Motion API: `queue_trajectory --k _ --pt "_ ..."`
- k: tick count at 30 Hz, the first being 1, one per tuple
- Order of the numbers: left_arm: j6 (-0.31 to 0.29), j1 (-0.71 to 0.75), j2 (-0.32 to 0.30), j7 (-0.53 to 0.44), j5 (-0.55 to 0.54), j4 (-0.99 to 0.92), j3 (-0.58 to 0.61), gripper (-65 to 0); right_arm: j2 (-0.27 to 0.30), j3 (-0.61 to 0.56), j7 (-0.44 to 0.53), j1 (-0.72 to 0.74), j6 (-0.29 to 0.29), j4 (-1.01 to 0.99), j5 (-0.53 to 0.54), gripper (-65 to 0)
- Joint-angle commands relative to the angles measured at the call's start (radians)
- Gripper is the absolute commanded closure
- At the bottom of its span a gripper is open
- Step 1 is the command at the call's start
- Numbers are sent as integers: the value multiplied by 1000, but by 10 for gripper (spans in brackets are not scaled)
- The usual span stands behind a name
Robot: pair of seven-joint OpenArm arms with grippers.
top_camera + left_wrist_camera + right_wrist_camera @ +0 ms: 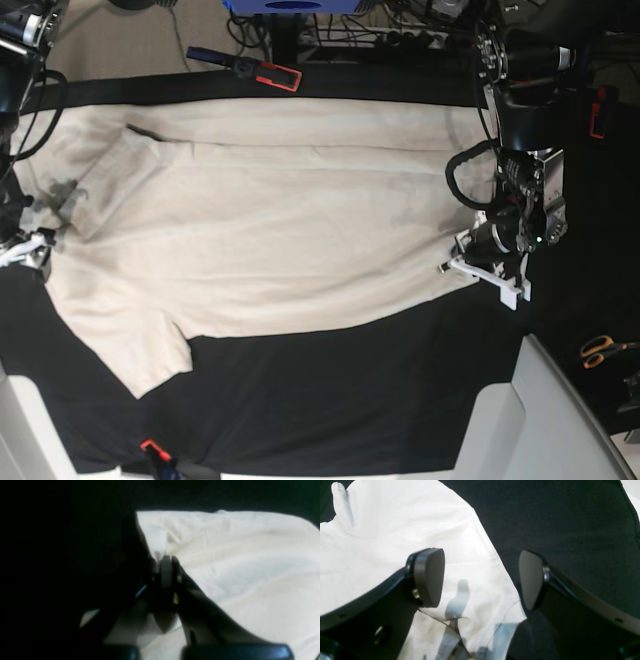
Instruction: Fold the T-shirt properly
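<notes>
The cream T-shirt (pixel 270 220) lies spread flat on the black table cloth (pixel 350 400), one sleeve pointing to the lower left. My left gripper (pixel 166 561) is at the shirt's right-hand corner and is shut on a pinch of its edge; in the base view this gripper (pixel 462 262) sits at the cloth's lower right corner. My right gripper (pixel 480 580) hangs open above the shoulder edge at the shirt's left side. One of its pads (pixel 430 577) is over the white cloth and the other over the black table cloth, with nothing between them.
Orange-handled scissors (pixel 600 350) lie at the right edge. A red and black clamp (pixel 265 72) holds the table cloth at the back, a small red clip (pixel 150 447) at the front. A pale panel (pixel 540 420) stands at the front right corner.
</notes>
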Motion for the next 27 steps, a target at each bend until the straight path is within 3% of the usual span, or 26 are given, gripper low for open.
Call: queue_trajectory --k 1,14,17,22,27 --pt "1 1 -16 21 4 27 -2 0 22 3 28 17 0 18 7 -441" --pt "3 41 -52 24 4 207 -2 0 22 3 28 36 0 16 7 -443" --pt "3 38 -53 73 2 222 -4 0 27 3 28 74 0 -11 7 -447" --pt "3 34 -59 83 2 223 -4 0 70 3 -43 255 0 -235 6 -489" --pt "3 40 -61 84 2 223 -4 0 120 3 -47 425 1 -468 6 -501"
